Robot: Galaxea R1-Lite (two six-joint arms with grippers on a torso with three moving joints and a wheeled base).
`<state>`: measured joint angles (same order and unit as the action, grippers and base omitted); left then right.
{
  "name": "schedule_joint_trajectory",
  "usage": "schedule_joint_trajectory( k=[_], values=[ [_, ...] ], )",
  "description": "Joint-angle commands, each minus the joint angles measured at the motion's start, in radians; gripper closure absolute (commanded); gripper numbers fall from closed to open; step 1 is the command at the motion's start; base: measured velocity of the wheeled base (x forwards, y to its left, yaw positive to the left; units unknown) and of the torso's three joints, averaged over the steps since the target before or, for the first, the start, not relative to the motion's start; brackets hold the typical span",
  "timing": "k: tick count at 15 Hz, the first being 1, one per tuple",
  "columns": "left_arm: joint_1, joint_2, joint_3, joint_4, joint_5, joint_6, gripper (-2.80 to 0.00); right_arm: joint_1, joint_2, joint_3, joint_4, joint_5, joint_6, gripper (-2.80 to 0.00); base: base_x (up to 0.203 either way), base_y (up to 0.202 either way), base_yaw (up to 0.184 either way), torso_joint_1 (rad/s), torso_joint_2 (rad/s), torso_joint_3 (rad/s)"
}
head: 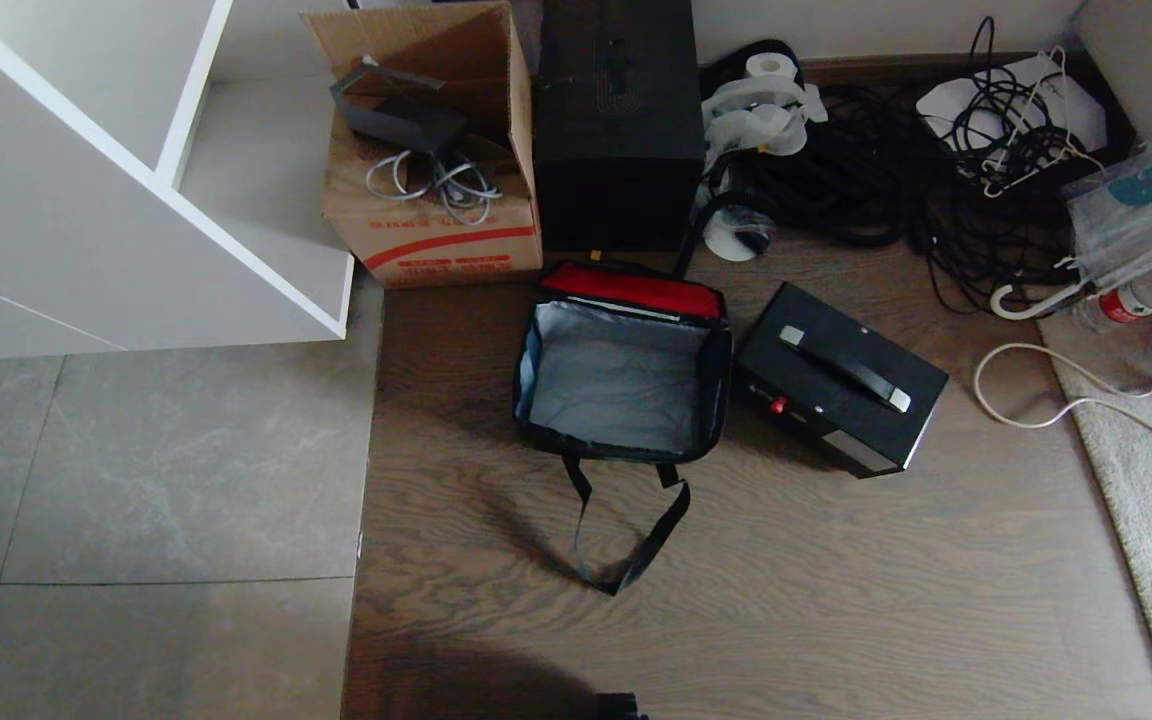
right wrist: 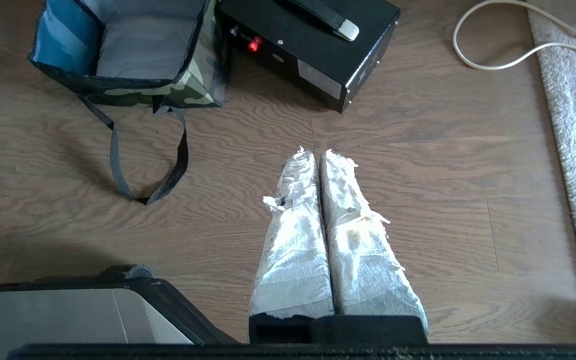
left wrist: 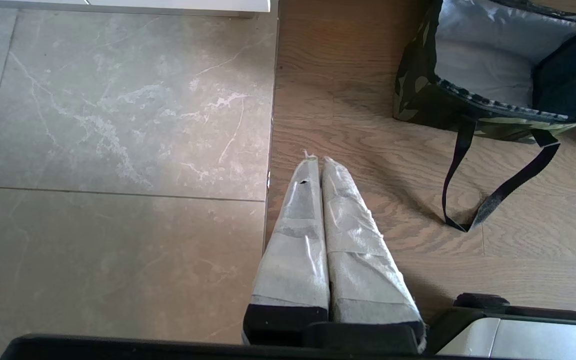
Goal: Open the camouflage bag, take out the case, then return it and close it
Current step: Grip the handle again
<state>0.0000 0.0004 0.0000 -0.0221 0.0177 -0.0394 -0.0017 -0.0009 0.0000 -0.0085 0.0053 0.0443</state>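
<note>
**Camouflage bag open, case out on the floor**

Grey lining showed at centre frame in the head view: the camouflage bag (head: pixel 622 372) stood unzipped on the wooden floor (head: pixel 786 580), red strip along its far edge, black strap (head: pixel 626 530) trailing toward the lower frame. Just right of it lay the case (head: pixel 841 375), handle up, apart from the bag. A cardboard box (head: pixel 436 150) and a taller black box (head: pixel 619 120) sat at the top.

Over to the left wrist view: the left gripper (left wrist: pixel 317 160) hung at lower centre, taped fingers pressed together, empty, the bag at upper right.

Right wrist view: the right gripper (right wrist: pixel 314 152) was likewise clenched on nothing, bag upper left, case top centre.
</note>
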Motion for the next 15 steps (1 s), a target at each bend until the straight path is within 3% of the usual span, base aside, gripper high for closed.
schedule_joint_trajectory(
  k=[1,15],
  values=[
    [0.000,0.000,0.009,-0.001,0.001,-0.001,0.00,0.000,0.001,0.000,-0.001,0.001,0.000,0.00,0.000,0.000,0.000,0.000,0.00,0.000],
    [0.000,0.000,0.009,-0.001,0.001,-0.001,0.00,0.000,0.001,0.000,-0.001,0.001,0.000,0.00,0.000,0.000,0.000,0.000,0.00,0.000]
  ],
)
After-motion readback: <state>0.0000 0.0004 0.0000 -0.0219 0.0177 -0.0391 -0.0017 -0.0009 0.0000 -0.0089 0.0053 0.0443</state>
